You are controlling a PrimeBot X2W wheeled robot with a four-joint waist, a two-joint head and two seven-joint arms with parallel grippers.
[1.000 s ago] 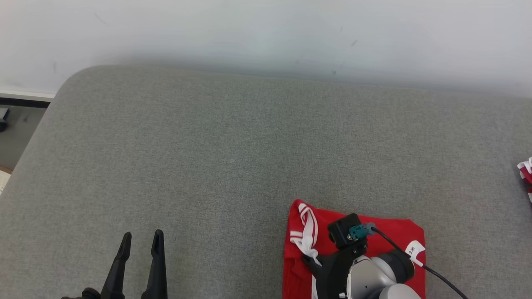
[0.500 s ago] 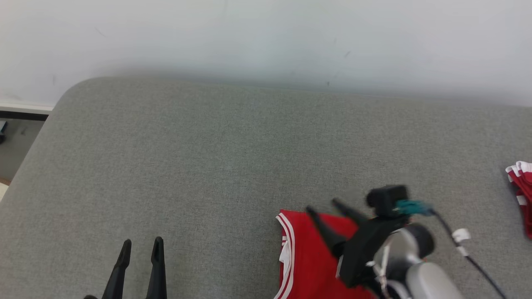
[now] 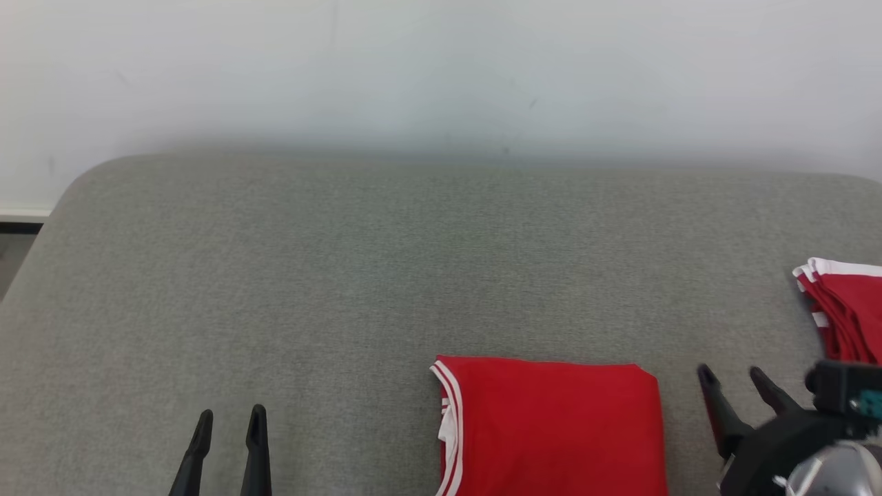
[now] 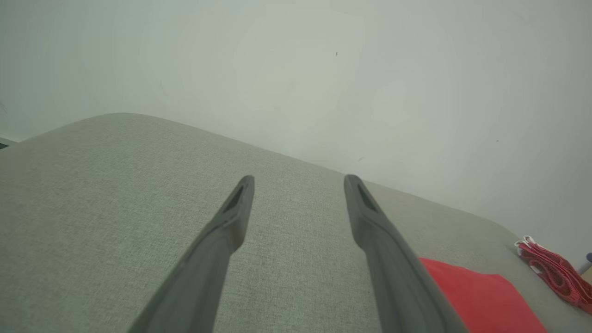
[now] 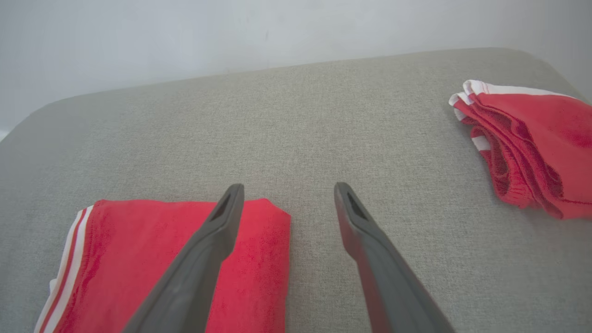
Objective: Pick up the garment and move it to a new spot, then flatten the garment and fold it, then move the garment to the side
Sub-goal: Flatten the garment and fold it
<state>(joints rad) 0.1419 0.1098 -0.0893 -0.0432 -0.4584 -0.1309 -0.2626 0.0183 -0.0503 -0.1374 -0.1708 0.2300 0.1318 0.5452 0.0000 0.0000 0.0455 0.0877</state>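
While the fold looks done and only the shift aside seems left to do, the stock reads: one grey woven-fabric padded surface [image 3: 344, 275], its far edge against one pale wall [image 3: 441, 69]. One folded red garment with white striped trim [image 3: 551, 427] lies flat at the surface's near edge, right of its middle, trim toward the surface's left end and plain folded edge toward its right end. Its near end is cut off, so its long axis cannot be told. One heap of red-and-white garments [image 3: 844, 310] sits at the surface's right end, pieces uncounted. Two grippers, two dark fingers each: right gripper [image 3: 730, 375], fingers apart and empty, between garment and heap, just beside the plain edge, likely the nearer arm; left gripper [image 3: 231, 412], fingers apart and empty, toward the surface's left end, well apart from the garment.
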